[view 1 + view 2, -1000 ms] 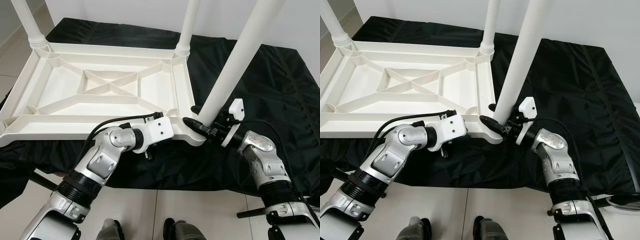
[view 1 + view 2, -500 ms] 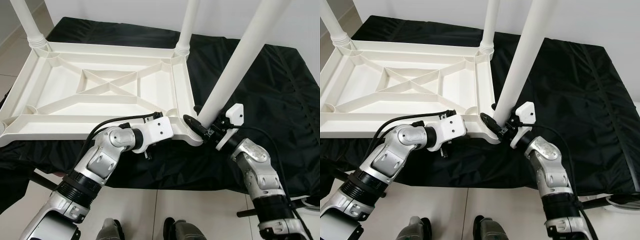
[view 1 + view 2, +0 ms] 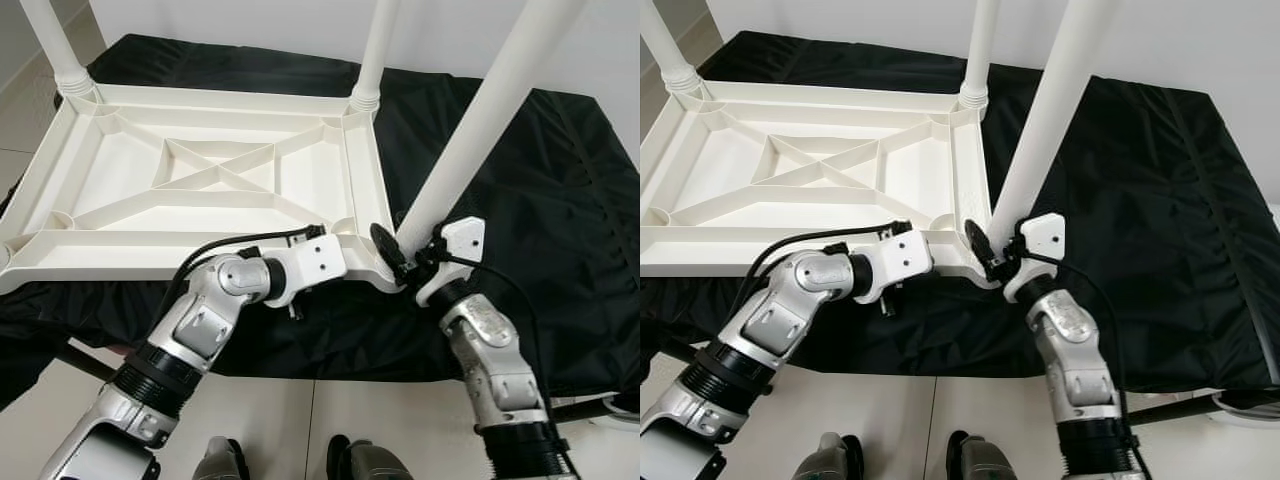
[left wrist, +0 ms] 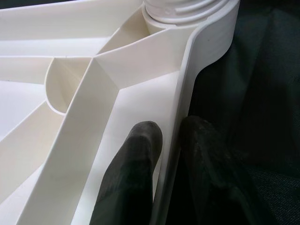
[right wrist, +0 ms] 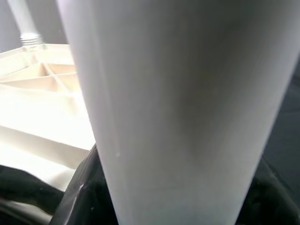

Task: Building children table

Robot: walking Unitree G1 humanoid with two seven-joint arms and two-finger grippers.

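A white plastic table top (image 3: 200, 180) lies upside down on a black cloth. White legs stand in its far left corner (image 3: 55, 50) and far right corner (image 3: 375, 50). My left gripper (image 4: 168, 140) is shut on the near rim (image 3: 150, 262) close to the near right corner, one finger (image 4: 136, 164) inside the wall and one outside. My right gripper (image 3: 402, 248) is shut on the lower end of a third leg (image 3: 480, 120). This leg leans up to the right from the near right corner socket. In the right wrist view the leg (image 5: 178, 108) is very close.
The black cloth (image 3: 560, 180) drapes over a low surface and hangs off its near edge. Pale floor tiles (image 3: 300, 420) and my feet (image 3: 225, 460) lie below. A white wall runs behind the table. A dark bar (image 3: 590, 405) sticks out low on the right.
My right forearm has swung in from the right to below the corner, turning the wrist around the leg's base. The leg leans slightly more to the right. The left arm has stayed put.
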